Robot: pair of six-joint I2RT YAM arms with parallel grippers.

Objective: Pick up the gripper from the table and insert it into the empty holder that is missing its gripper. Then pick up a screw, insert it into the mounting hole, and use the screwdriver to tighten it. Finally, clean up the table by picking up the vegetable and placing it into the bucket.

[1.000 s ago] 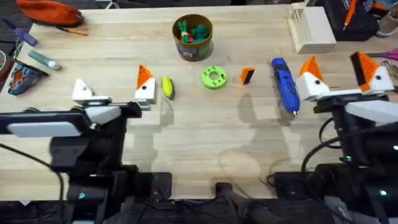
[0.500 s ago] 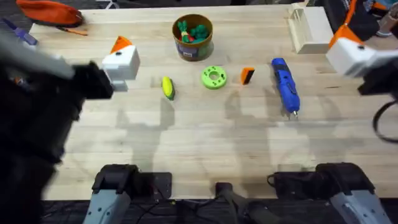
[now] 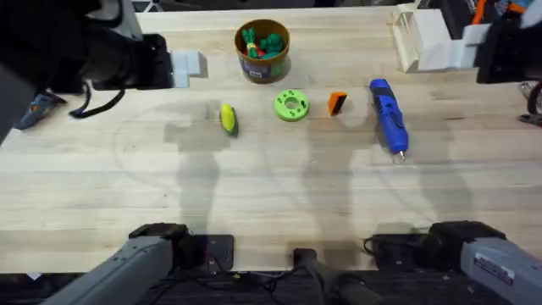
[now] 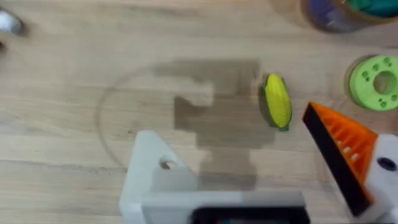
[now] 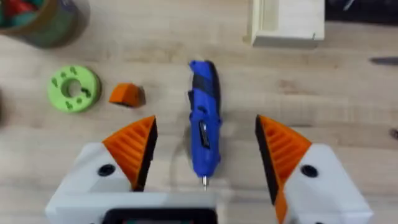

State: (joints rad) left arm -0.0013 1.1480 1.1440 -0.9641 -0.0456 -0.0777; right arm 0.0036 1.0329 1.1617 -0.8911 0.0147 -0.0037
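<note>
Nearest the arm bases, bare wooden tabletop (image 3: pixel 279 203) is being crossed by soft shadows. Farther out, a row of things is lying across the table's middle. The yellow corn cob (image 3: pixel 227 118) is resting on the left, clearly apart from the green holed disc (image 3: pixel 291 105). Just right of the disc, the loose orange fingertip (image 3: pixel 337 102) is sitting on the wood, untouched. Next to it, the blue screwdriver (image 3: pixel 388 116) is lying with its metal tip toward the bases.

The right gripper (image 5: pixel 205 163) is being held above the screwdriver, which is framed between its two orange ribbed pads (image 5: pixel 134 146); the fingers are spread wide and nothing is being pinched. The left gripper (image 4: pixel 249 155) is being held above the table near the corn cob (image 4: pixel 277 101); it is likewise spread, empty, with one orange pad (image 4: pixel 342 146) fitted and the other white holder (image 4: pixel 152 171) bare.

Beyond the row, the brown-gold bucket (image 3: pixel 263 51) is standing upright with green and orange toy vegetables inside. At the far right, a wooden tray (image 3: pixel 419 38) is resting.
</note>
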